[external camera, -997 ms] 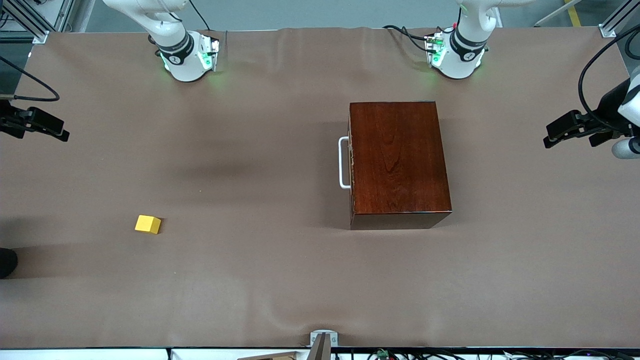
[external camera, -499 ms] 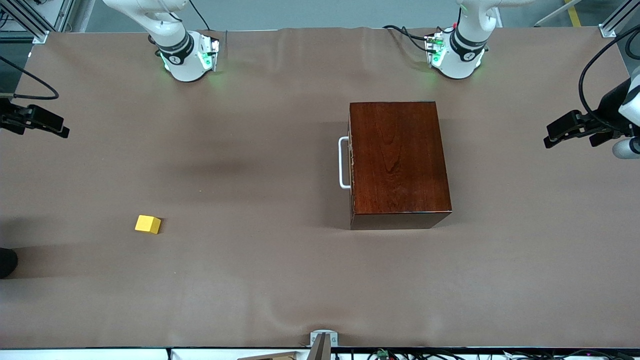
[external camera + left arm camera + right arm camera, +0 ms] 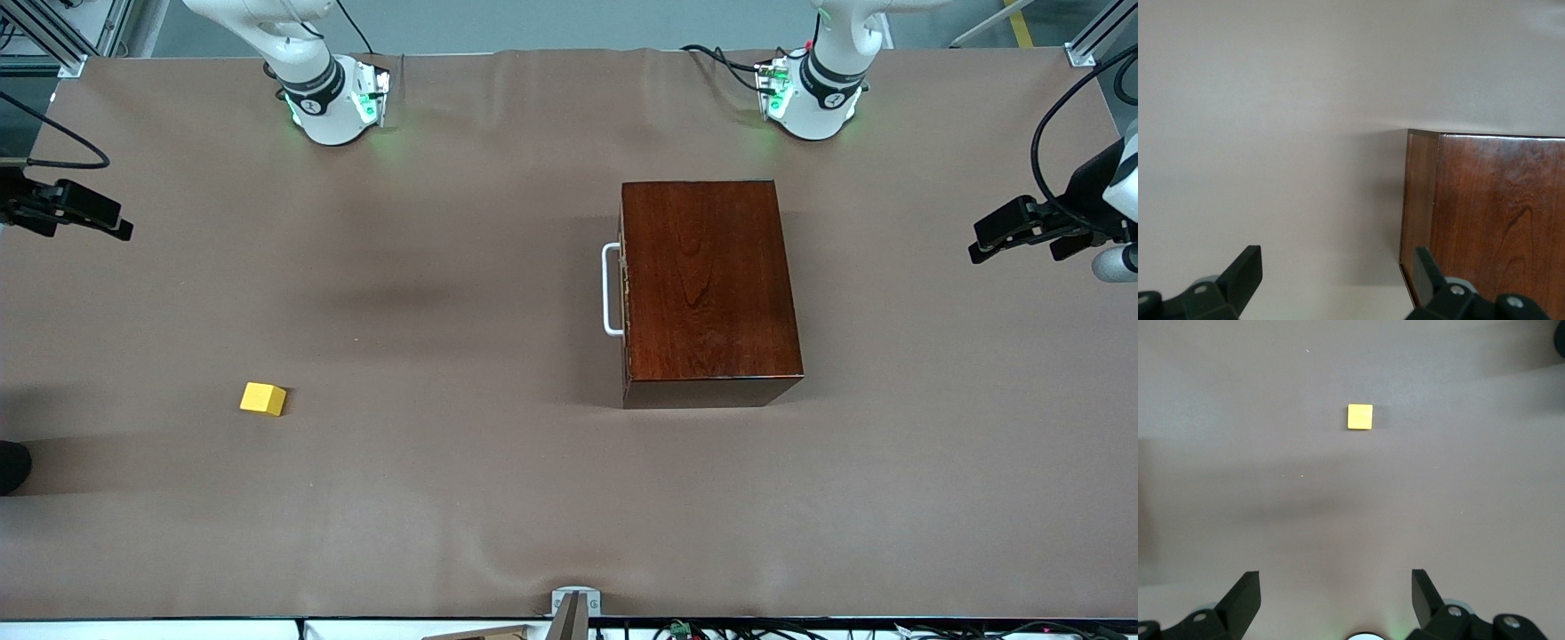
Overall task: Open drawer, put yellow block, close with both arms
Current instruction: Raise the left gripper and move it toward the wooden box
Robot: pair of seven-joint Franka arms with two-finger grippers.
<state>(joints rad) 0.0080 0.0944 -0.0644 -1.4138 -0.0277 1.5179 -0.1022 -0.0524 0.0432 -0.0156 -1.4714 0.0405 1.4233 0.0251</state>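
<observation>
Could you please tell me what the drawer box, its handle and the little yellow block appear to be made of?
The drawer box looks like dark mahogany-toned wood with a glossy varnish: grain lines and a sheen show on its top. Its handle is a smooth white loop, possibly painted metal or plastic. The yellow block has plain, matte, even faces, perhaps painted wood or plastic.

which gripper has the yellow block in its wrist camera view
The right gripper, open above the table at the right arm's end: its wrist view shows the yellow block. The left gripper sees only the drawer box.
</observation>
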